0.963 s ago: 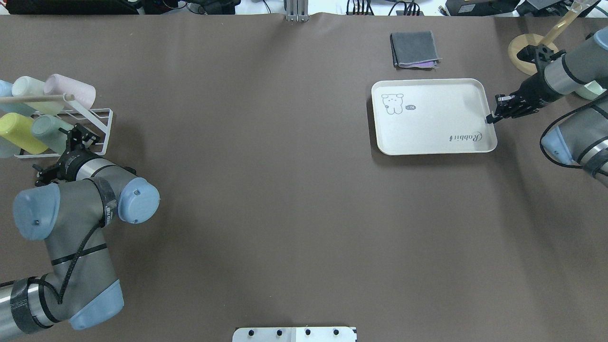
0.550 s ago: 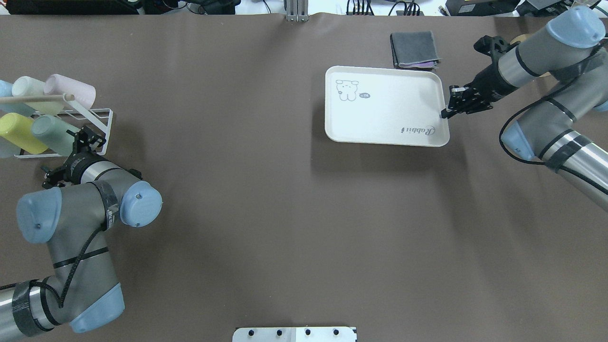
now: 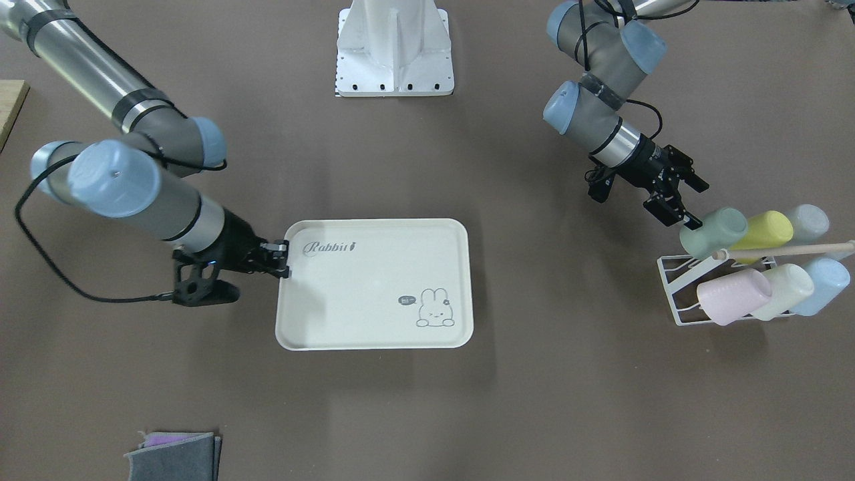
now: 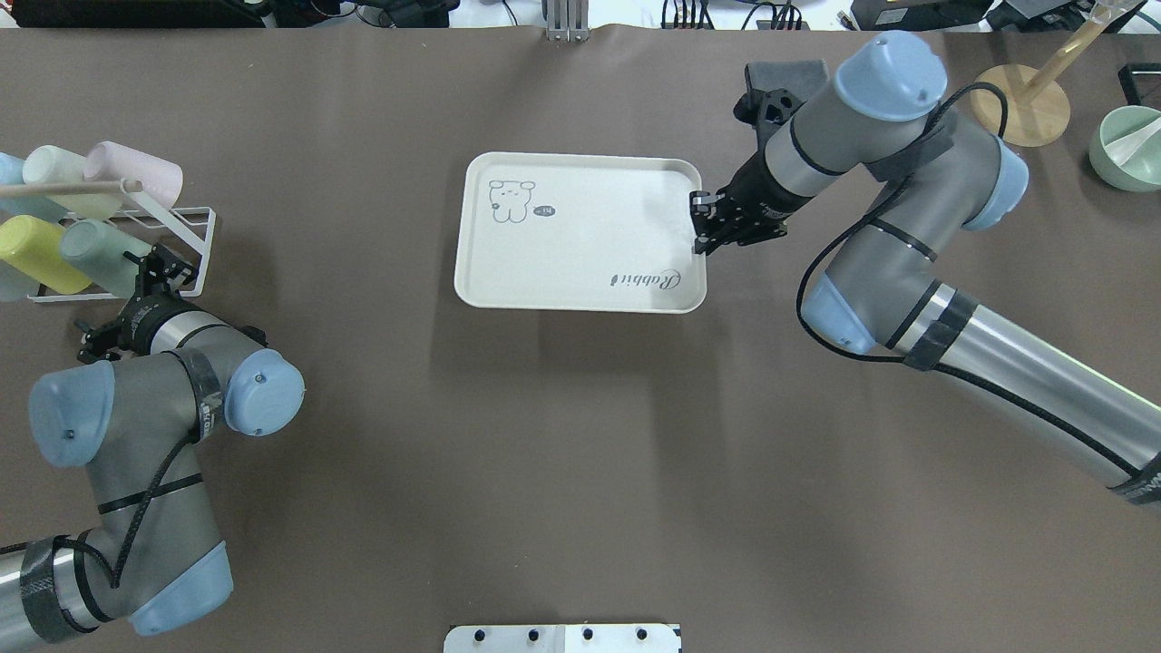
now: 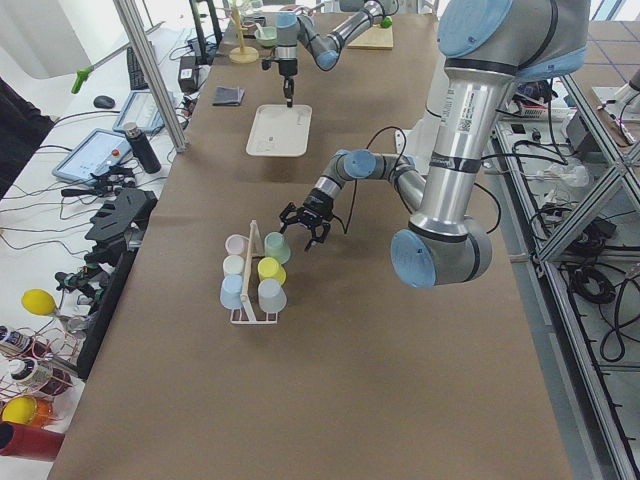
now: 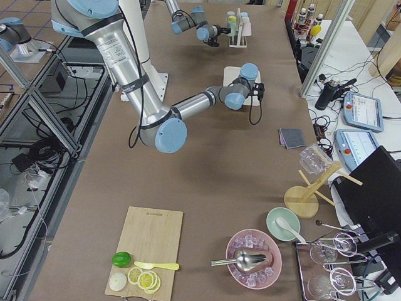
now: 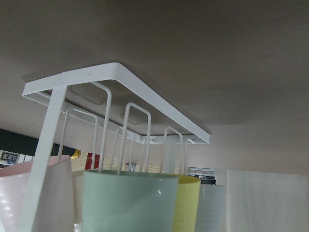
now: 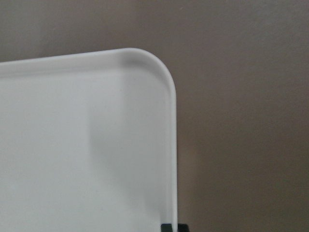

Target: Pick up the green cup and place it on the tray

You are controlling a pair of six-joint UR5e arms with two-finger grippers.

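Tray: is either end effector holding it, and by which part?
The right end effector grips the tray by its short-edge rim beside the Rabbit script. The left end effector is open, holding nothing.

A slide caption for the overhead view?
Right gripper clamps the tray rim; left gripper open beside the green cup.

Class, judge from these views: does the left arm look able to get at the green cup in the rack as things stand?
Probably yes. The left gripper hangs with open fingers right by the green cup, with nothing between them. The yellow-green cup alongside may crowd one finger.
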